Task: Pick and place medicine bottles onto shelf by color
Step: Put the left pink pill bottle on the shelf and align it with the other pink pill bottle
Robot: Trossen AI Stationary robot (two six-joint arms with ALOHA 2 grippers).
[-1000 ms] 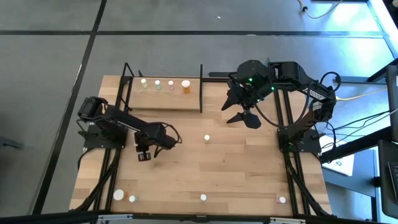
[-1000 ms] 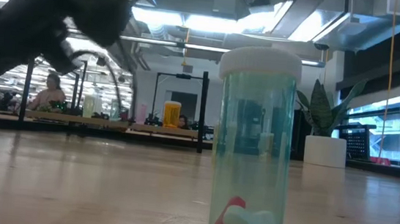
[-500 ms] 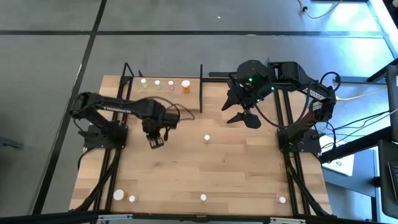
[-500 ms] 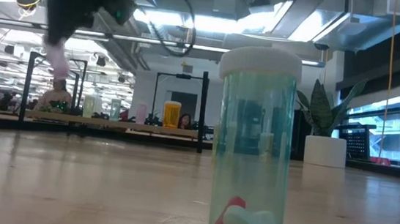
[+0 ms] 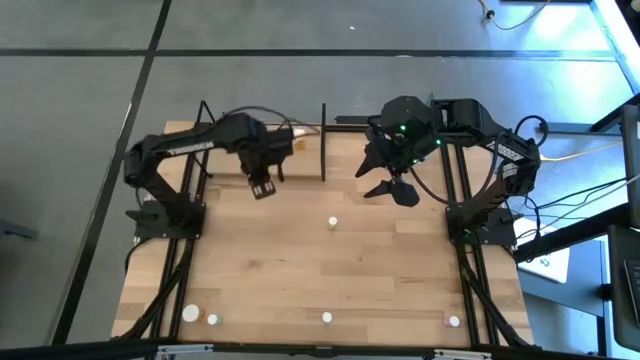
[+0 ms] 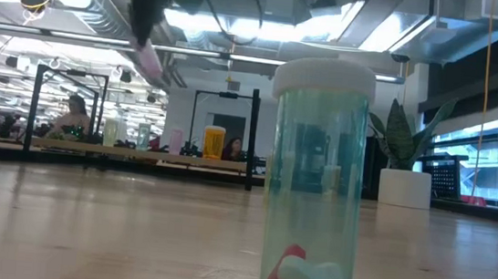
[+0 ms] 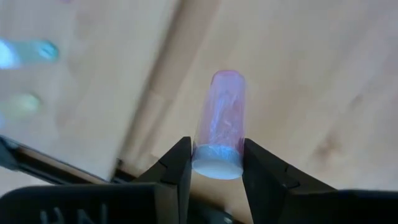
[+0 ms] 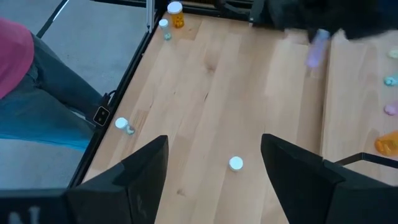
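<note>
My left gripper point(image 5: 263, 188) is shut on a pink bottle point(image 7: 221, 115) with a white cap. It hovers high over the near edge of the shelf point(image 5: 305, 165); in the low view the pink bottle point(image 6: 147, 56) hangs in the air. The arm hides most of the bottles standing on the shelf. In the low view they stand in a row: pale green ones point(image 6: 144, 136), a pink one point(image 6: 176, 140) and an orange one point(image 6: 214, 142). My right gripper point(image 5: 391, 192) is open and empty, right of the shelf. A white-capped bottle point(image 5: 333, 222) stands mid-table. My left gripper pinches the pink bottle at its white cap end point(image 7: 216, 167) between its two fingers point(image 7: 179, 163). The fingers come from above, pointing down. The bottle's body reaches out past the fingertips and hangs tilted below them, lifted clear of table and shelf.
Several bottles stand along the table's near edge point(image 5: 190, 313) point(image 5: 327, 318) point(image 5: 453, 322); the green one fills the low view point(image 6: 315, 183). The shelf's black end bar point(image 5: 323, 140) stands between the two grippers. A person's clothing point(image 8: 25, 81) shows beside the table.
My left gripper has gone up and toward the table's far edge, from mid-table to the shelf's near edge, staying shut on the pink bottle. The bottle has risen high above the table with it. My right arm has kept still.
</note>
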